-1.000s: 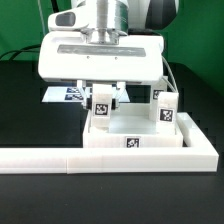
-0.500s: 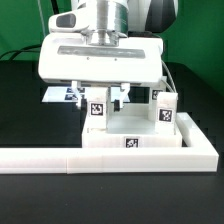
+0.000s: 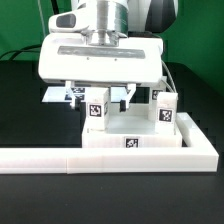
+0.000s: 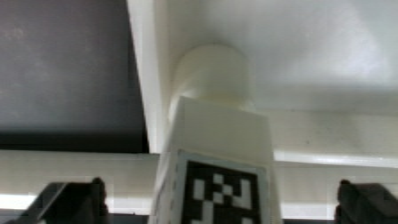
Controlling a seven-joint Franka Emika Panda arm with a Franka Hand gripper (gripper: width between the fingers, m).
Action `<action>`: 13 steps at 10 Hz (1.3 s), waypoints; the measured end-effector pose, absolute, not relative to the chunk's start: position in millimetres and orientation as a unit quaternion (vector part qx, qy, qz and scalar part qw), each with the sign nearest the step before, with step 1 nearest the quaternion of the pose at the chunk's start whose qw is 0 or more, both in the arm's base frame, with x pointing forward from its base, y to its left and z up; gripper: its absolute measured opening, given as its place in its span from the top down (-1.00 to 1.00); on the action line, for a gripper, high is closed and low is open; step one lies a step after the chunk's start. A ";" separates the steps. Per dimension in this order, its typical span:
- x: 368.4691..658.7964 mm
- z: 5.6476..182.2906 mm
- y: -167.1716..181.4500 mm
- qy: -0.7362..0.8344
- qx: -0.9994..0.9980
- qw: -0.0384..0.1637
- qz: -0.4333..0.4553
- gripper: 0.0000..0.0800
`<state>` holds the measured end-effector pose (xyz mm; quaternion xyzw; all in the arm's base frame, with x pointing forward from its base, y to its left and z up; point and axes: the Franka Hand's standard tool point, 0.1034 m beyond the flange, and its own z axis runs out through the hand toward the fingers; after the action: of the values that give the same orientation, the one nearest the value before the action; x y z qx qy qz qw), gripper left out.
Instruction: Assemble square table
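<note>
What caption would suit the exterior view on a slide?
Open gripper straddling an upright leg on the tabletop, with a second leg standing at its corner.

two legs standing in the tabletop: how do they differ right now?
The leg under the pincer stands between the open fingers, which are apart from it; the other leg stands free, with nothing around it. The leg under the pincer is toward the exterior view's left of the tabletop; the other leg is at its right edge, partly overlapping the rim. Shared: both are white, upright and carry a black-and-white tag.
</note>
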<state>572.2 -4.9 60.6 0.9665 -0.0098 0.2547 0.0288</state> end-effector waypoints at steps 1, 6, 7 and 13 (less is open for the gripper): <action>572.2 60.6 -4.9 -0.010 0.967 0.029 0.255 -0.62; 575.4 84.4 -13.7 -0.021 0.972 0.018 0.233 -0.62; 574.4 82.8 -13.8 -0.023 0.977 0.010 0.210 -0.62; 578.6 78.4 -7.0 -0.035 0.998 -0.052 -0.005 -0.62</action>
<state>578.6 -7.0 78.4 0.9981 -0.0347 -0.0046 -0.0516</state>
